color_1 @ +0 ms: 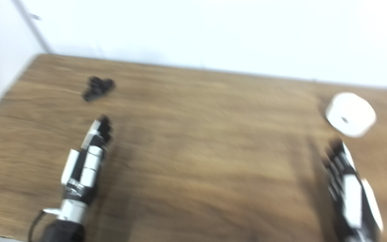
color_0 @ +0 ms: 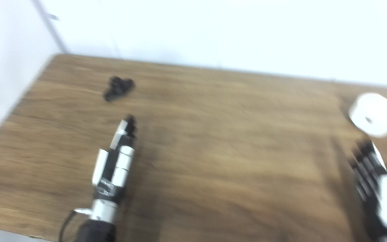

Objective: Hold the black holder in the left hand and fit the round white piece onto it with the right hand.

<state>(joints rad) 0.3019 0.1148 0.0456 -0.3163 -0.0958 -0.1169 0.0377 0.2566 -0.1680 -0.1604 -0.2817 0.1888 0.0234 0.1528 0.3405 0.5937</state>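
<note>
Wood-grain table (color_0: pixel 213 151) shoved into a white-walled corner, all pretty blurry. Black holder (color_0: pixel 118 88) lies just past the left hand (color_0: pixel 118 158), round white piece (color_0: pixel 375 114) just past the right hand (color_0: pixel 378 181); both hands are empty with fingers stretched out.

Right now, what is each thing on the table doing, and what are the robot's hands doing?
black holder: lying on the table, not held.
round white piece: resting on the table, not held.
left hand: empty, short of the holder.
right hand: empty, just short of the white piece.
</note>
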